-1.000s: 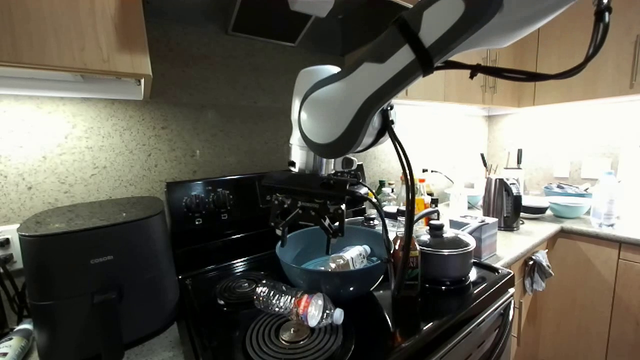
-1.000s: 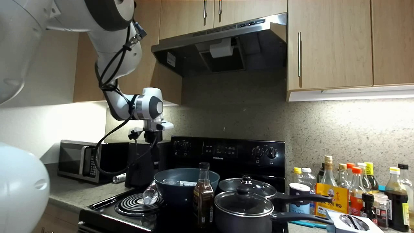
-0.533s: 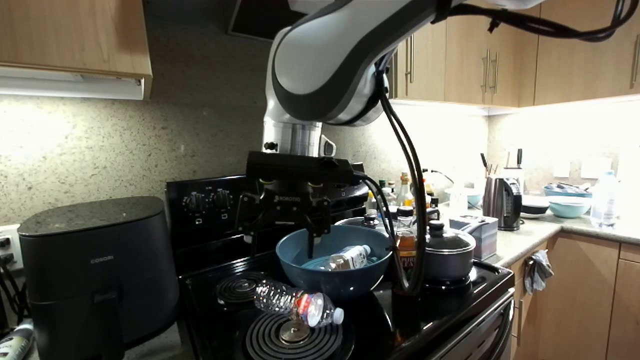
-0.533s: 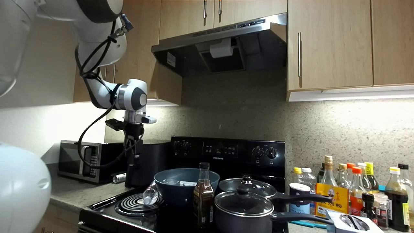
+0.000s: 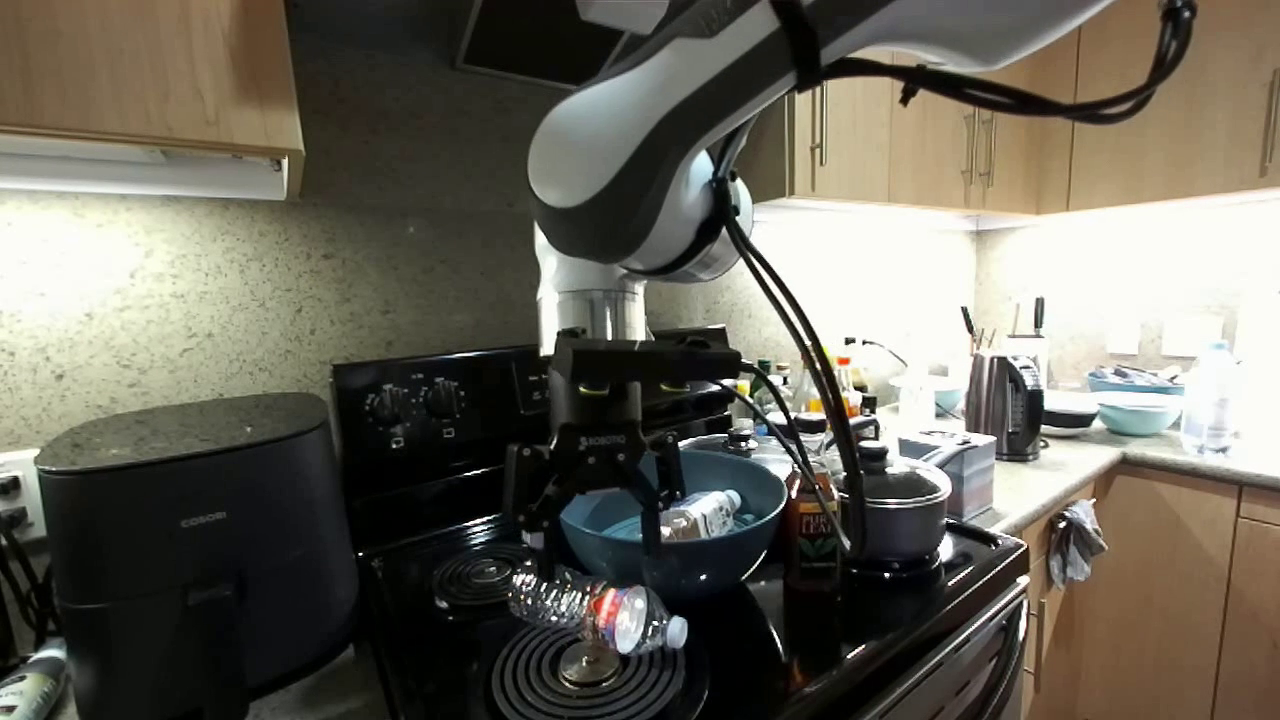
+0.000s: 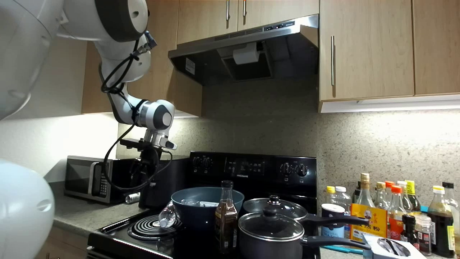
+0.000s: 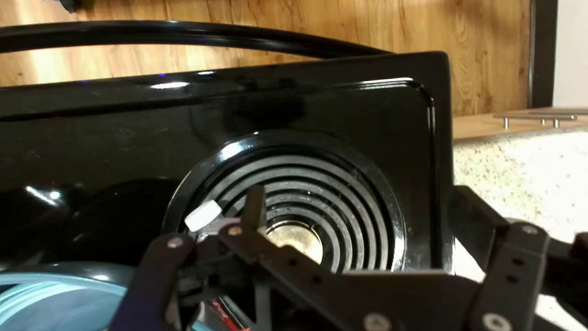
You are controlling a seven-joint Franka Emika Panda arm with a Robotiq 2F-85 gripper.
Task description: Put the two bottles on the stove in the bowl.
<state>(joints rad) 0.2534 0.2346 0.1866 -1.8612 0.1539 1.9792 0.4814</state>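
A clear plastic bottle (image 5: 590, 605) with a red label and white cap lies on its side on the stove, against the front of the blue bowl. It also shows in an exterior view (image 6: 167, 217); in the wrist view only its cap (image 7: 203, 216) and a bit of label show past the left finger. Another bottle (image 5: 700, 515) with a white label lies inside the bowl (image 5: 712, 572). The bowl also shows in an exterior view (image 6: 194, 217) and the wrist view (image 7: 64, 299). My gripper (image 5: 597, 555) is open and empty, its fingers just above the lying bottle; they also show wide apart in the wrist view (image 7: 360, 195).
A dark tea bottle (image 5: 815, 540) stands upright beside the bowl. Lidded pots (image 6: 271, 237) with long handles stand beyond it. A black air fryer (image 5: 195, 540) stands on the counter beside the stove. A coil burner (image 7: 321, 202) lies below the gripper.
My gripper has moved from over the bowl to above the bottle on the stove, and has turned. The bowl and both bottles have not moved.
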